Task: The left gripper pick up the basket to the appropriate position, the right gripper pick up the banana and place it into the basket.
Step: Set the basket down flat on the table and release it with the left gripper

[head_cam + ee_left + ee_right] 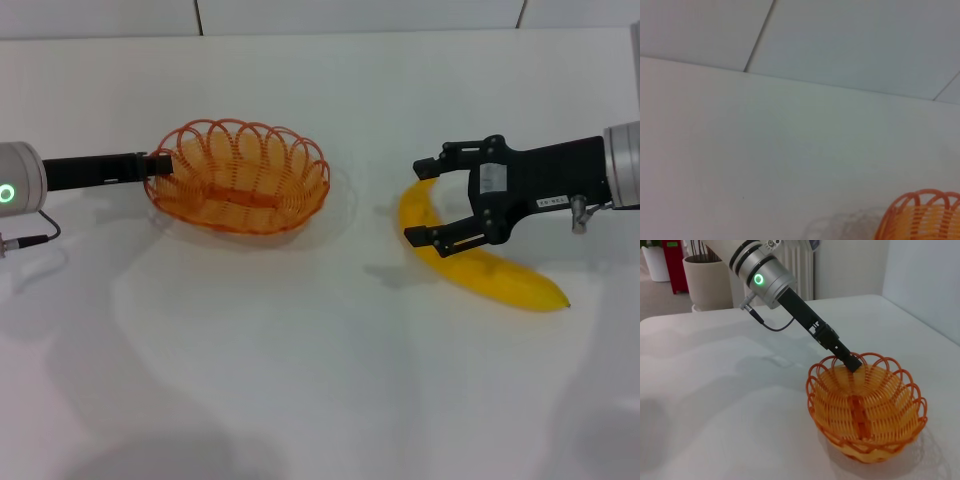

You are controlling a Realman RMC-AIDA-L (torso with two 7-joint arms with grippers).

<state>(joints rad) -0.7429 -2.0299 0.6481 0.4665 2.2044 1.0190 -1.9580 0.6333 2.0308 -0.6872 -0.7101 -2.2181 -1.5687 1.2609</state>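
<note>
White surface [300, 380] lies closest to me, bare and smooth. Next comes the banana [500, 275]. It lies flat on the surface on my right side, yellow and curved. My right gripper [428, 200] hangs over the banana's far end. Its two fingers are spread wide, both above the banana, not squeezing it. Farther back on my left sits the basket [240, 175], made of orange wire loops. It is well apart from the banana. My left gripper [160, 165] is pinched tight on the basket's rim at the left edge. Nothing is inside the basket.
</note>
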